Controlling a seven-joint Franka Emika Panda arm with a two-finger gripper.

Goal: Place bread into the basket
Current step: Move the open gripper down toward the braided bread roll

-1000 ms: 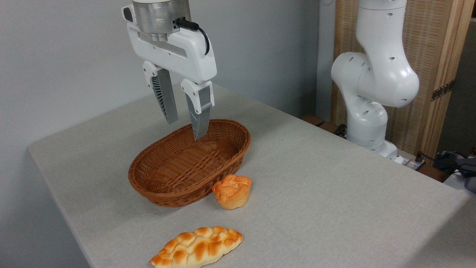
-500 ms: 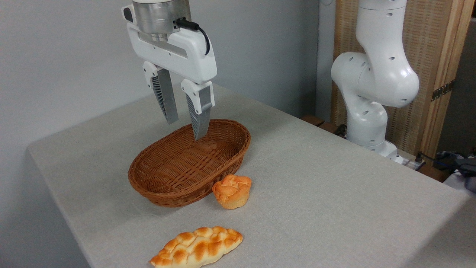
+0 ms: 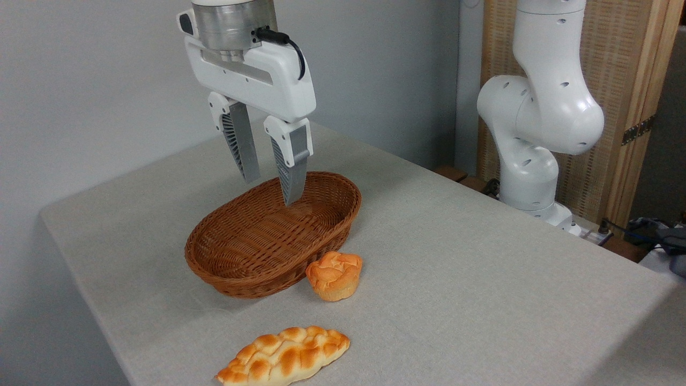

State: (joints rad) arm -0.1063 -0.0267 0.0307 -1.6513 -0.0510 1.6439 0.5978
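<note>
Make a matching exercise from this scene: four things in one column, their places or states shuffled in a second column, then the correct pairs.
Things:
1. bread
2. basket
3. bun
4. tool

States:
A. open, above the basket
B. empty, on the table
C. flat at the table's near edge
D. beside the basket's near wall

Pairs: 1-C, 2-B, 3-D, 4-A

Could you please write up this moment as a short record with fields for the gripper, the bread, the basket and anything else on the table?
gripper: open, empty, raised over the far part of the basket
bread: braided loaf lying flat at the near table edge, untouched, apart from the basket
basket: brown wicker oval, nothing in it
bun: small and round, beside the basket's near right side
table: grey cloth cover
task state: bread not yet picked up
</note>
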